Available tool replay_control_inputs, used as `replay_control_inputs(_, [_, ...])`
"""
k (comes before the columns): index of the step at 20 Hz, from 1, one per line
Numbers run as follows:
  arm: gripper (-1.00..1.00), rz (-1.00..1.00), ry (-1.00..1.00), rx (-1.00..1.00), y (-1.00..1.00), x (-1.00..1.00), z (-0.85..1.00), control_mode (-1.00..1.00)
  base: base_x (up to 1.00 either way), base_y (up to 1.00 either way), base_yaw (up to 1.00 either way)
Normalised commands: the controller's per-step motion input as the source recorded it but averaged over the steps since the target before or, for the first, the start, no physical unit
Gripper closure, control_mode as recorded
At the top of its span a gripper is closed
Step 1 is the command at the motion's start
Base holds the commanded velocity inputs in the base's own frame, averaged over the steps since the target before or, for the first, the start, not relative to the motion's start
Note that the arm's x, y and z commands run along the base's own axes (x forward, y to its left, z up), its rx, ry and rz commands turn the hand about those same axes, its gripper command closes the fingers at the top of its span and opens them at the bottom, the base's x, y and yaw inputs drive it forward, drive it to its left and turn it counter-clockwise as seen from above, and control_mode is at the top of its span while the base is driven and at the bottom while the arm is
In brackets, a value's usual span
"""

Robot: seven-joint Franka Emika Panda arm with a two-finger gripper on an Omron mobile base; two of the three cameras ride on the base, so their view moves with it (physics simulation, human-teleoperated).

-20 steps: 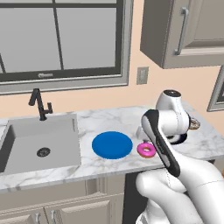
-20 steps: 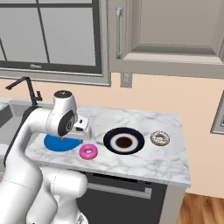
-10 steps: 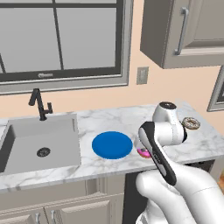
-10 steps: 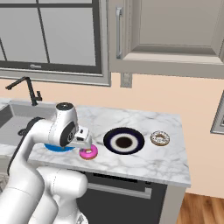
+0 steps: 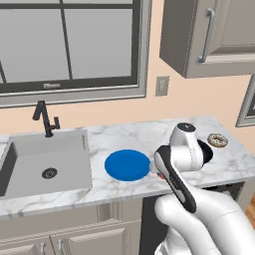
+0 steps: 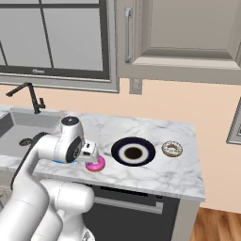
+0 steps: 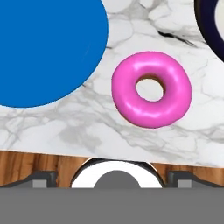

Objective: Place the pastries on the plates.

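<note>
The pink-frosted pastry (image 7: 152, 89) lies on the marble counter between the two plates, just above my open gripper (image 7: 112, 178), whose dark fingertips (image 7: 43, 178) stand wide apart with nothing between them. The solid blue plate (image 7: 43, 48) is to the donut's left and the dark plate's rim (image 7: 210, 22) shows at the upper right. In the right base view the hand (image 6: 89, 151) hangs low right over the pink pastry (image 6: 96, 164), beside the dark plate with the white ring (image 6: 133, 152). The whitish glazed pastry (image 6: 172, 148) sits further right. The blue plate (image 5: 128, 165) is bare.
A sink (image 5: 47, 159) with a black faucet (image 5: 45, 118) takes the counter's left end. The counter's front edge is close below the pink donut, with wood floor (image 7: 26, 164) beyond it. Wall cabinets (image 5: 209, 35) hang above the counter.
The arm has folded down and forward, bringing the hand from above the counter to just over the pink donut. The jaws stayed wide apart. Donuts and plates have not moved.
</note>
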Motion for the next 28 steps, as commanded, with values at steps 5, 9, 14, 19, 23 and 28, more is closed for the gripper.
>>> replay_control_inputs(5, [-1.00,0.00,0.05,0.00,0.00,0.26,-0.12,-1.00,0.00,0.00,0.00])
replay_control_inputs(9, [-1.00,0.00,0.07,-0.03,0.02,0.19,-0.19,-1.00,0.00,0.00,0.00])
replay_control_inputs(14, [-1.00,0.02,0.05,-0.03,0.00,0.17,-0.25,-1.00,0.00,0.00,0.00])
replay_control_inputs(19, [-1.00,0.04,0.00,0.00,0.00,0.27,-0.09,-1.00,0.00,0.00,0.00])
replay_control_inputs(23, [-1.00,0.04,0.00,0.00,0.00,0.24,-0.09,-1.00,0.00,0.00,0.00])
replay_control_inputs(28, [-1.00,0.03,0.00,0.00,0.00,0.12,-0.21,-1.00,0.00,0.00,0.00])
